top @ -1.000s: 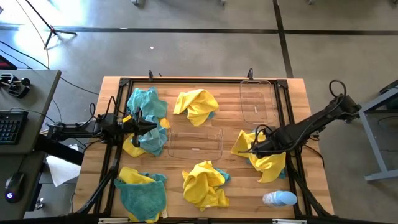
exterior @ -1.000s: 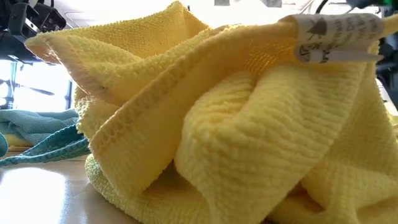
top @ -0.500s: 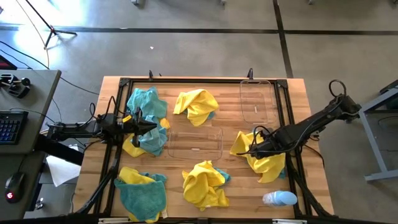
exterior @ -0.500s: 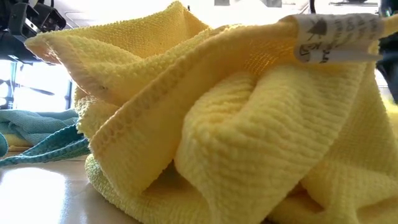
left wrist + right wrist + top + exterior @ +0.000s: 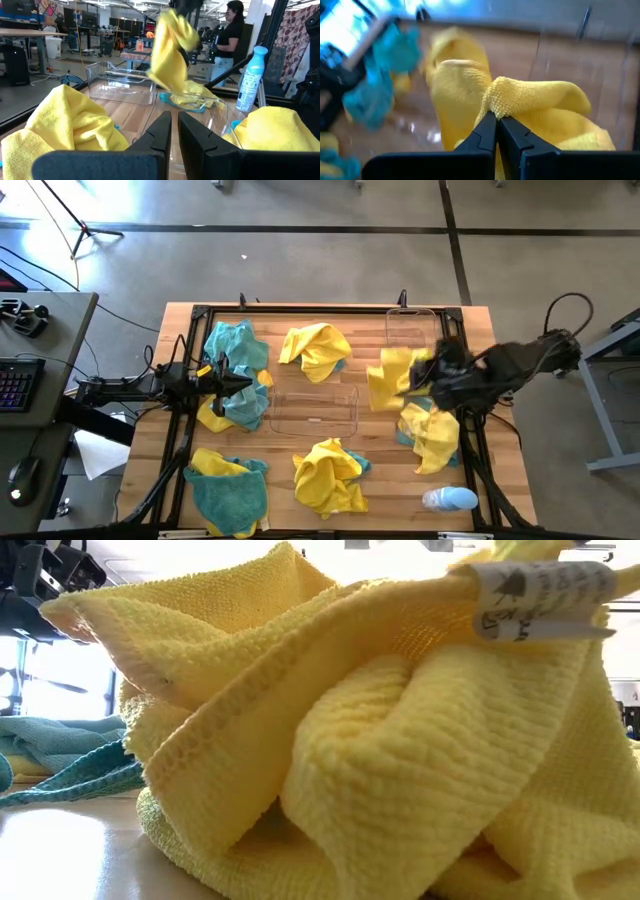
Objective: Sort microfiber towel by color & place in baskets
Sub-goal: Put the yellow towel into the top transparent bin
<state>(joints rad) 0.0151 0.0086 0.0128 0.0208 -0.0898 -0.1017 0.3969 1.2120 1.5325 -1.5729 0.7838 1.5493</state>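
Right gripper (image 5: 425, 378) pinches a yellow towel (image 5: 390, 385), lifted. Carry it fully over a basket (image 5: 413, 340) before release. Left gripper (image 5: 238, 383) idle, fingers narrow, empty

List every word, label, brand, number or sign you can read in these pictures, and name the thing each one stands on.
White care tag on the yellow towel nearest the low camera: printed lines and symbols, too blurred to read.
Pale blue bottle: any label print is too small to read.
Posters in the room behind, left wrist view: unreadable.
Nothing else carries legible text.
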